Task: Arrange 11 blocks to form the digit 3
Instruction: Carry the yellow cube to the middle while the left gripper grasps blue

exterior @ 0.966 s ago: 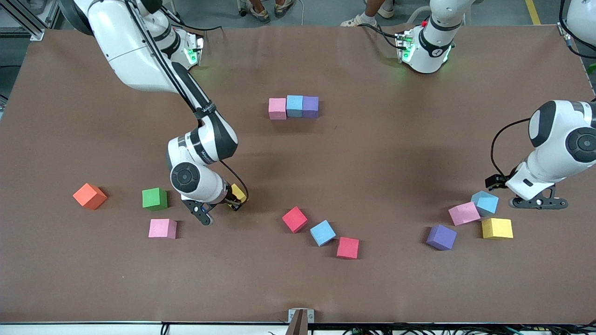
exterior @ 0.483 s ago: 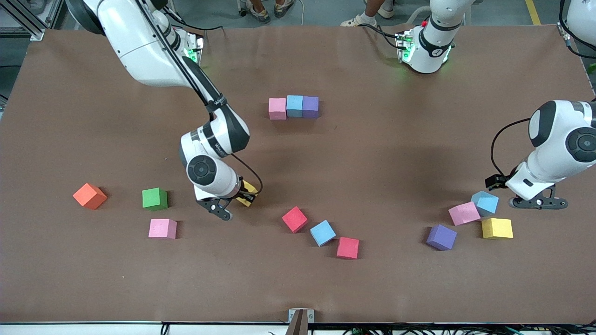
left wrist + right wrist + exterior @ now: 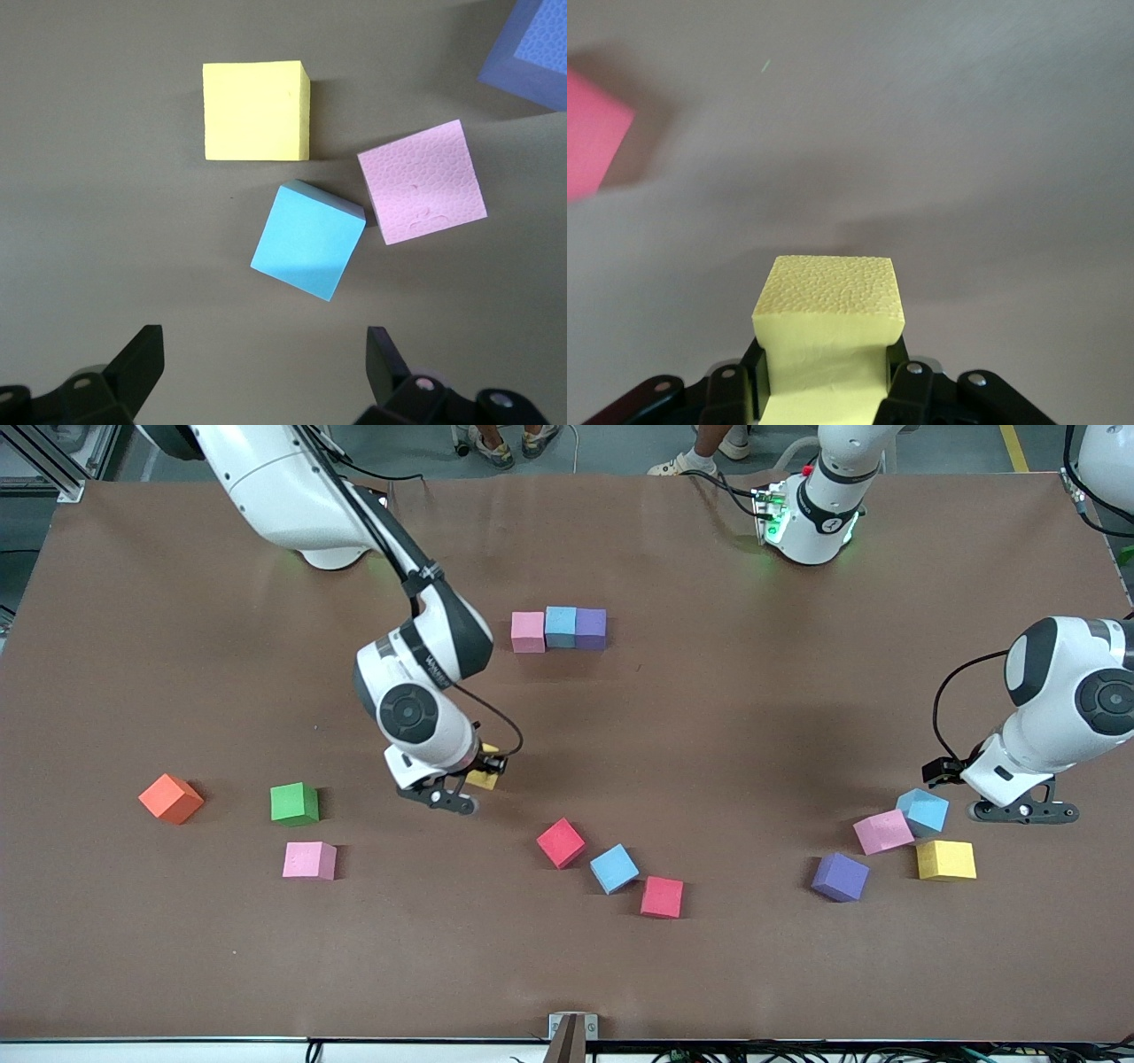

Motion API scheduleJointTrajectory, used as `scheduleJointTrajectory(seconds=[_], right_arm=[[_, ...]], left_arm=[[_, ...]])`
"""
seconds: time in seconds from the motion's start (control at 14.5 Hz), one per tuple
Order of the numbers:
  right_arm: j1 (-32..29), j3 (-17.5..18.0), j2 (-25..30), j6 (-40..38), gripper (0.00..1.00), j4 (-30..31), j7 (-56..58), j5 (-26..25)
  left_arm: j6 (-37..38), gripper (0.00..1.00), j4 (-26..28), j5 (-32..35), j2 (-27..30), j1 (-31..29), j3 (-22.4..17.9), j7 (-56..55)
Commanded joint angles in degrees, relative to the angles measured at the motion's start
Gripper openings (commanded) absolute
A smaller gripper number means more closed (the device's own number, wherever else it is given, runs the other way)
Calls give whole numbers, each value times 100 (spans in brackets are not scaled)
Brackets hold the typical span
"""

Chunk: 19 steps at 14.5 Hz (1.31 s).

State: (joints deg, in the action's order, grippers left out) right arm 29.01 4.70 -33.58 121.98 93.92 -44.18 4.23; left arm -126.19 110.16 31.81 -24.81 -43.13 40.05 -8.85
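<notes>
My right gripper [image 3: 477, 782] is shut on a yellow block [image 3: 485, 778] and holds it above the table; the block [image 3: 830, 310] fills the jaws of the gripper [image 3: 828, 372]. A row of touching pink [image 3: 528, 631], light blue [image 3: 560, 625] and purple [image 3: 591, 628] blocks lies toward the robots' bases. My left gripper [image 3: 1023, 811] hangs open, empty, beside a light blue block [image 3: 923, 810]. In the left wrist view the gripper [image 3: 266, 363] faces that light blue block [image 3: 307, 241], a pink [image 3: 423, 181] and a yellow one [image 3: 255, 111].
Loose on the table: green [image 3: 293, 803], pink [image 3: 309, 860], red [image 3: 560, 842], light blue [image 3: 614, 868], red [image 3: 662, 896], purple [image 3: 840, 877], pink [image 3: 882, 831] and yellow [image 3: 945, 860] blocks. An orange cube [image 3: 170, 798] sits toward the right arm's end.
The right arm has lifted the yellow block and carried it from beside the green block toward the table's middle. The left arm has not moved.
</notes>
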Motion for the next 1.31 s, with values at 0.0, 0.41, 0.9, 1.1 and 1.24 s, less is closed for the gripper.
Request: scheduleJointTrajectory(seconds=[0.0, 0.41, 0.9, 1.1, 1.24], right_arm=[[298, -48, 343, 107, 42, 460, 138, -71], [368, -48, 633, 124, 42, 970, 973, -203], [570, 31, 836, 889, 42, 1770, 947, -168], [737, 31, 844, 898, 42, 1884, 938, -168], [808, 31, 888, 915, 42, 1946, 929, -142]], left_arm=[[16, 100, -777, -782, -481, -617, 117, -363], [16, 100, -777, -773, -481, -617, 117, -460], [-2, 100, -829, -799, -307, 810, -1074, 329], [-2, 100, -926, -1719, 80, 2584, -2873, 654], [-2, 100, -917, -2465, 160, 3483, -4018, 1583]])
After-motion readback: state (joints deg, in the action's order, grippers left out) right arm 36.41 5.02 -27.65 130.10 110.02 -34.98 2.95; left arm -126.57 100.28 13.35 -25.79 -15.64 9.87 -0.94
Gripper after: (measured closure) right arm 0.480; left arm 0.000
